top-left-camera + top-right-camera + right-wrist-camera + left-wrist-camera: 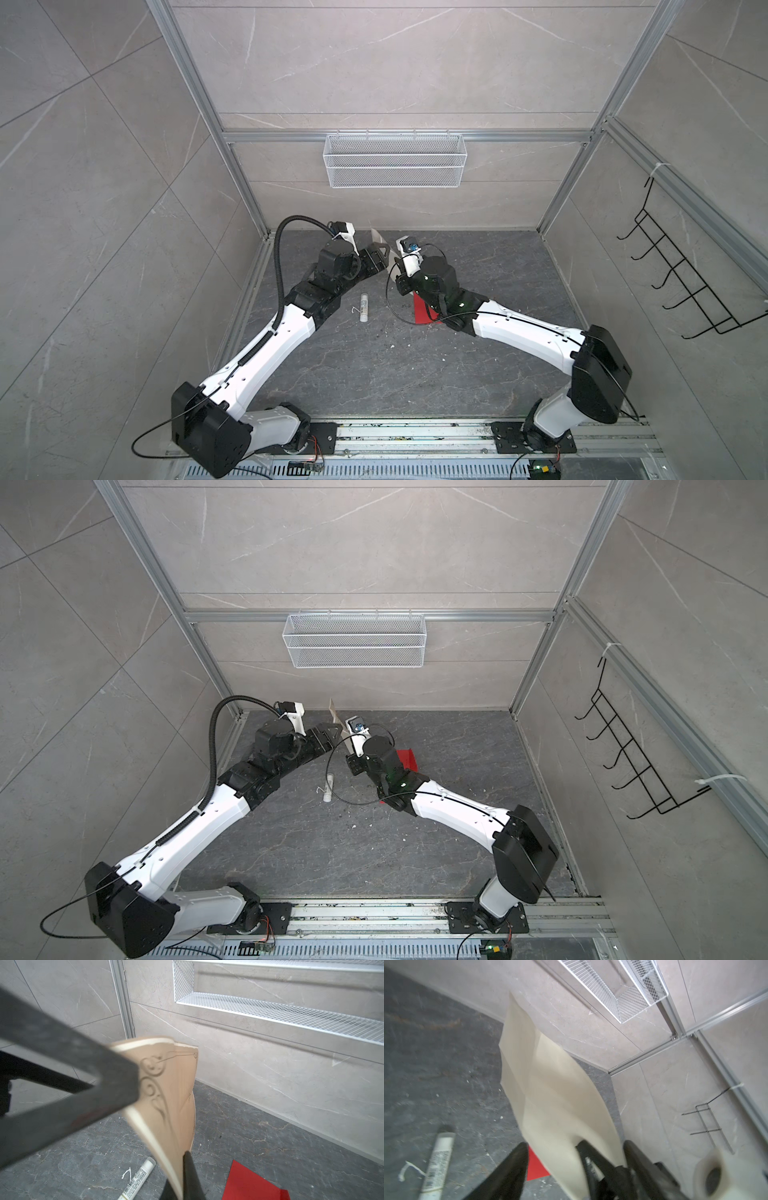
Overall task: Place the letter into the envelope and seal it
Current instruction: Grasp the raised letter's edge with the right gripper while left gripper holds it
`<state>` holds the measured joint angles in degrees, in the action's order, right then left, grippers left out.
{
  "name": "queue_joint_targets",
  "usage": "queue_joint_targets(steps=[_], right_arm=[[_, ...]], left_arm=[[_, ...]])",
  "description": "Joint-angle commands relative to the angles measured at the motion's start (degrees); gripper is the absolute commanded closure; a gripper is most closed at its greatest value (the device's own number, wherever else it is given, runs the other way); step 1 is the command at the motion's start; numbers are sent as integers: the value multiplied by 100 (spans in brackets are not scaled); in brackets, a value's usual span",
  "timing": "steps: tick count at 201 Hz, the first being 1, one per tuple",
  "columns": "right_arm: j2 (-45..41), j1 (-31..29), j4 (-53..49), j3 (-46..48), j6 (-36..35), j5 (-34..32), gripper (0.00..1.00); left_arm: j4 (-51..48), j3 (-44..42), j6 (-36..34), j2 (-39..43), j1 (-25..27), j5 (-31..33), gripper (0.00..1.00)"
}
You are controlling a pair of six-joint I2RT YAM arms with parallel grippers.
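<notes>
Right wrist view shows the letter with printed flourishes, right claw pinching it at bottom centre; left wrist shows its blank back, left claw wide.

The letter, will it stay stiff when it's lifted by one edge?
Likely floppy: the letter bows and creases while pinched at one edge by the right gripper. Probably light, since that small pinch holds it aloft. It may buckle if pushed endwise.

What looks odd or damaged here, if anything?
The letter is bent and creased, not flat, held up in the air by the shut right gripper. Small white scraps lie scattered on the table near the glue stick.
</notes>
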<state>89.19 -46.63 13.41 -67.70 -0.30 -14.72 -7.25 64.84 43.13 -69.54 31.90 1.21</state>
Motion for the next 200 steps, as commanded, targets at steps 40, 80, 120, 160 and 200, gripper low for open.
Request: queue_joint_targets(steps=[40,80,120,160,200], right_arm=[[-1312,1197,-804,404,198,2259,100],[-1777,1699,-985,670,123,3515,100],[-2227,1908,-710,1162,30,4466,100],[-2627,1923,67,1770,-54,5072,100],[-2858,1912,845,2191,-67,5507,100]], left_arm=[[977,-1011,-2088,1353,9,-573,0],[1161,-1238,-2788,1469,10,-1598,0],[1948,-1728,-3072,1541,9,-2285,0],[2272,-1865,-3094,1434,0,-2734,0],[2735,-1967,-3041,1289,-26,-3390,0]])
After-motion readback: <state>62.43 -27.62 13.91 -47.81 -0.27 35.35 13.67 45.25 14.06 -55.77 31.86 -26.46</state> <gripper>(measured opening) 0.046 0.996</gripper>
